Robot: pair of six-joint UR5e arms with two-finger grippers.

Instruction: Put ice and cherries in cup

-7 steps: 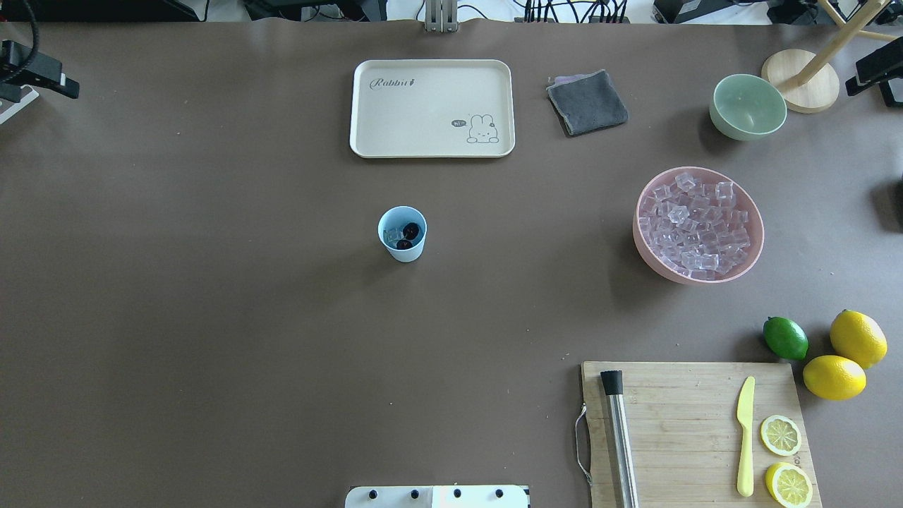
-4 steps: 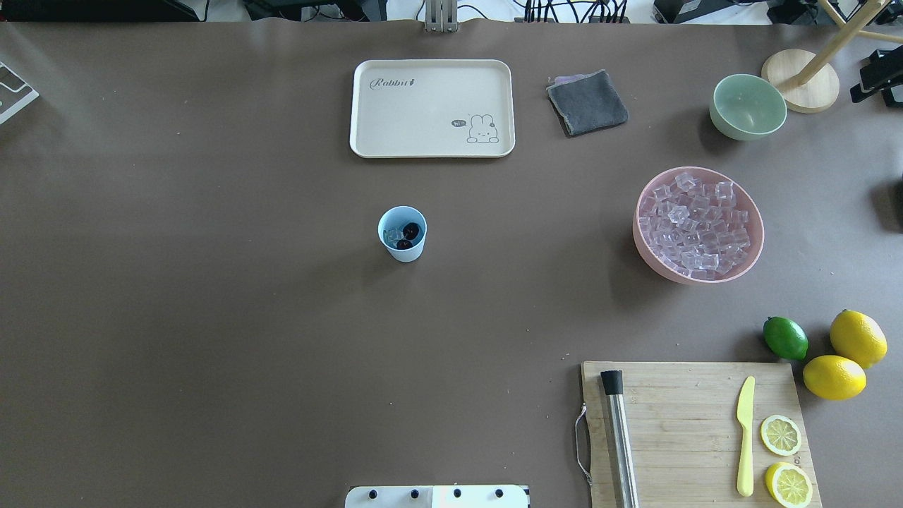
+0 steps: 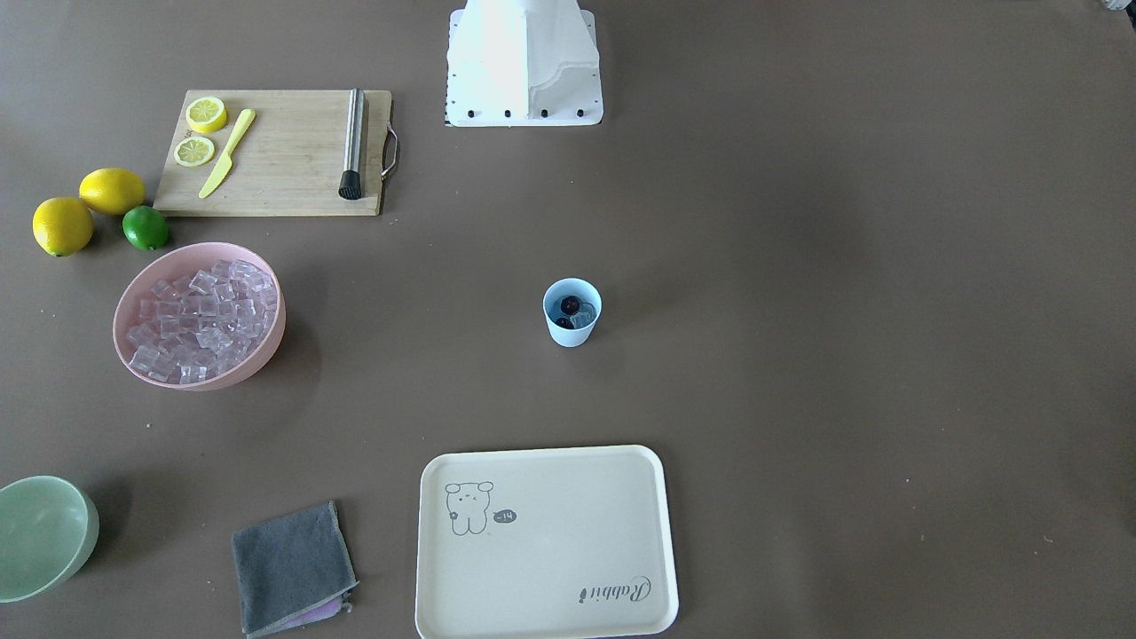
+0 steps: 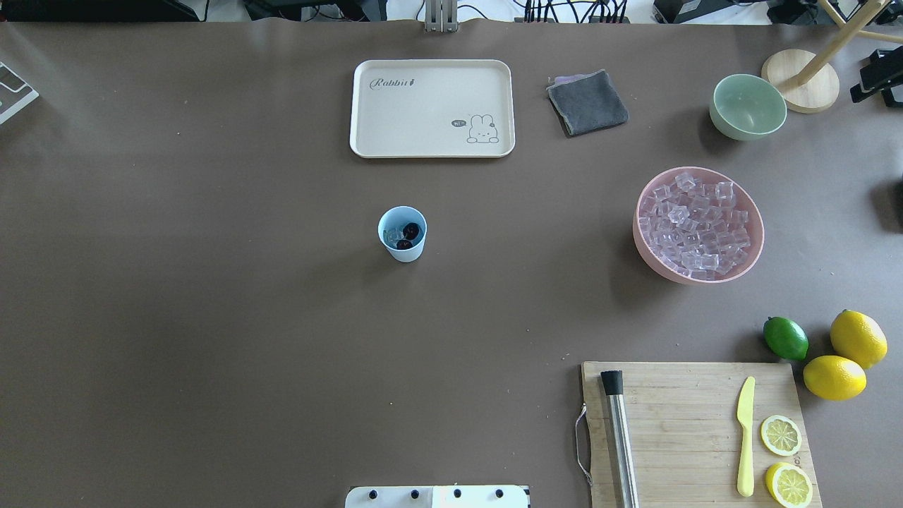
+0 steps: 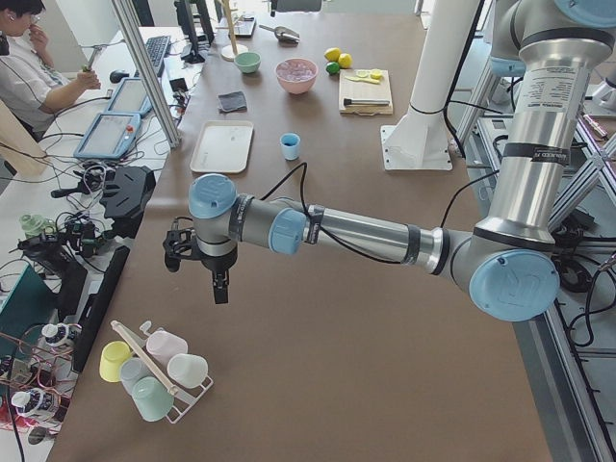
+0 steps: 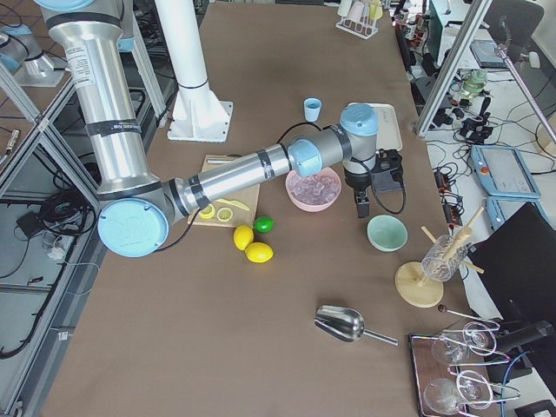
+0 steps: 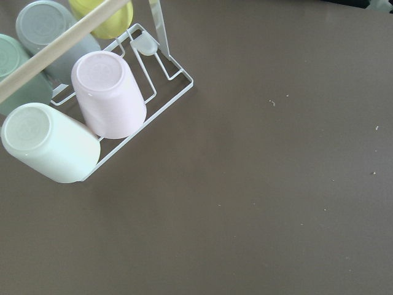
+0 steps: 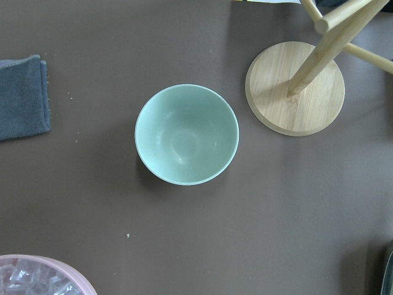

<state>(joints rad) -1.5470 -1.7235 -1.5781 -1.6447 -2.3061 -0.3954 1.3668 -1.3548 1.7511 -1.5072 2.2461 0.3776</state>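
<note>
The pale blue cup (image 4: 402, 248) stands upright mid-table; it also shows in the front view (image 3: 571, 331). Inside it lie two dark cherries (image 4: 410, 231) and clear ice (image 4: 391, 236). More ice (image 4: 695, 226) fills the pink bowl (image 4: 705, 278) to the right. My left gripper (image 5: 219, 287) hangs above the table's far left end near a cup rack, far from the cup. My right gripper (image 6: 362, 207) hovers between the pink and green bowls. I cannot tell whether either is open or shut. Both wrist views show no fingers.
A cream tray (image 4: 432, 106), a grey cloth (image 4: 587, 102), a green bowl (image 4: 748, 106) and a wooden stand base (image 4: 801, 81) line the far side. A cutting board (image 4: 677, 423) holds a muddler, a knife and lemon slices. A lime (image 4: 785, 338) and lemons lie beside it.
My left gripper has left the overhead view at its left edge. My right gripper has stayed at the right edge. The cup and its contents have not moved.
</note>
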